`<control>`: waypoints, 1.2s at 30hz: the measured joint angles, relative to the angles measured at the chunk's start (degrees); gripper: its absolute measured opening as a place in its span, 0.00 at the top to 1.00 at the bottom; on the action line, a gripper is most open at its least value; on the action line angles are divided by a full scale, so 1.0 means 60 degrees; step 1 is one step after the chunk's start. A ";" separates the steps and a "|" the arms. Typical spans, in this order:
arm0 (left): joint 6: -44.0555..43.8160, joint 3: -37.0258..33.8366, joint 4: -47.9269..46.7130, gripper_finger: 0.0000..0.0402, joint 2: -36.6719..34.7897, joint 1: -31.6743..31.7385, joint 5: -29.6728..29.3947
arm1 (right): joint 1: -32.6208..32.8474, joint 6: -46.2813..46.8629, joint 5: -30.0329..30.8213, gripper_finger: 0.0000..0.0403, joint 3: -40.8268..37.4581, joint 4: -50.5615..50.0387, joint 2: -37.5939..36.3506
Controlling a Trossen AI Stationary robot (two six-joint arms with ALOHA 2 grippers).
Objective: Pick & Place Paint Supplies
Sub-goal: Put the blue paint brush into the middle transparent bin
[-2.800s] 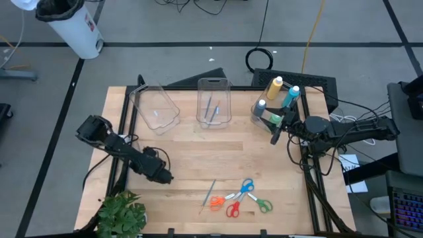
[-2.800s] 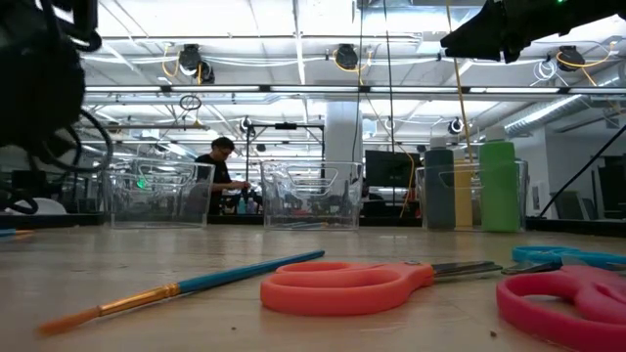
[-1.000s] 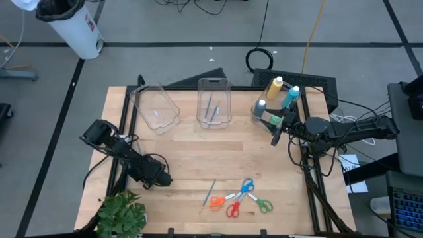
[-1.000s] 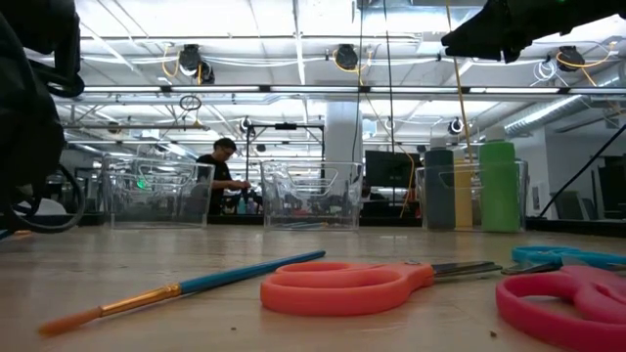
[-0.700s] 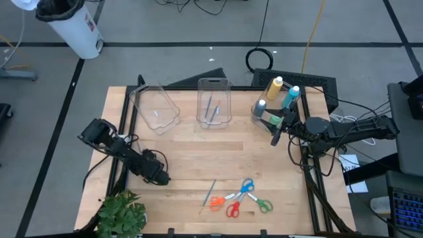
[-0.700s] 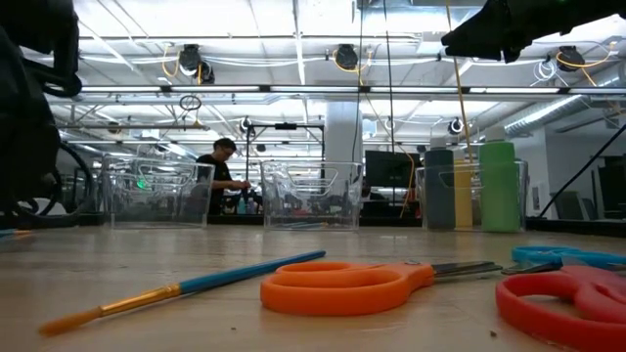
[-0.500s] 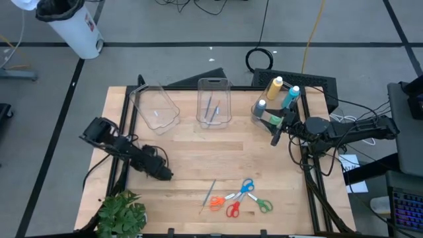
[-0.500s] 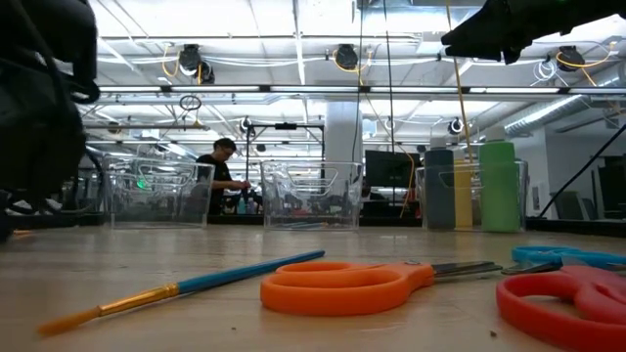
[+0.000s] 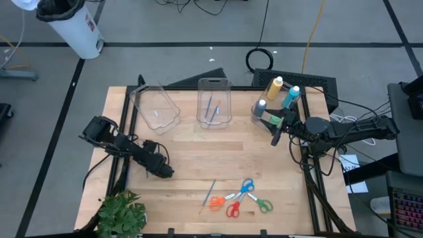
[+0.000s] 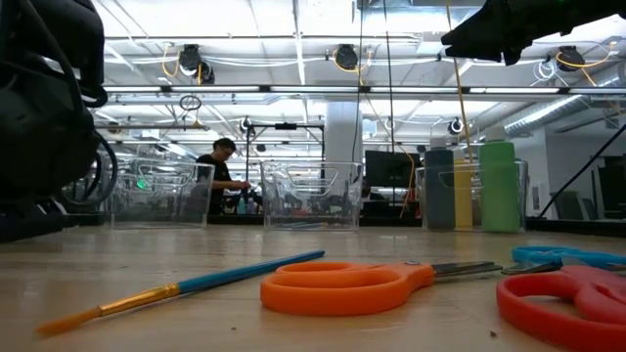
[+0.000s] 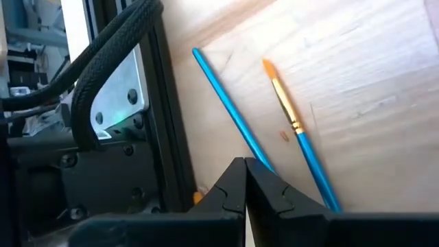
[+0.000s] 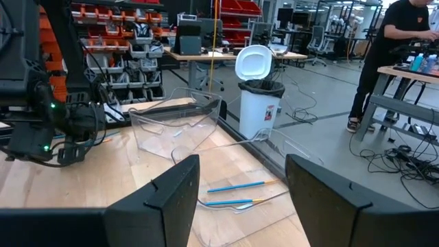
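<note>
**Left jaws pressed together, right jaws spread**

The left gripper (image 9: 166,173) sits low, empty. Scissors (image 9: 246,188) and a brush (image 9: 209,194) lie at the near edge; farther back, paint bottles (image 9: 272,87) beside the right gripper (image 9: 276,135).

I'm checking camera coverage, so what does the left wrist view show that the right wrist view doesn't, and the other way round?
Only the left wrist view: a close-up of the shut left gripper by two thin blue-handled brushes lying loose beside a black frame rail. Only the right wrist view: the open right gripper, two more brushes inside a clear plastic bin, a white waste bin, a person. Both: the light wooden table.
</note>
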 joint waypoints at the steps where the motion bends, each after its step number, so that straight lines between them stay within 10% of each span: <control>1: 0.0073 0.0008 -0.0011 1.00 0.0005 -0.0033 0.0099 | -0.0003 0.0003 -0.0003 0.48 0.0000 -0.0003 0.0000; 8: 0.1027 0.0008 -0.0025 1.00 0.0038 -0.0064 0.1506 | -0.0004 0.0004 -0.0036 0.48 0.0000 -0.0022 0.0000; 17: 0.2595 0.0685 -0.0966 1.00 -0.0650 -0.0093 0.5926 | -0.0003 0.0087 -0.0036 0.48 0.0000 -0.0065 0.0000; 36: 0.0444 0.0956 0.0353 1.00 0.0479 -0.2319 0.9241 | -0.0003 -0.0071 -0.0036 0.48 0.0000 -0.0062 0.0004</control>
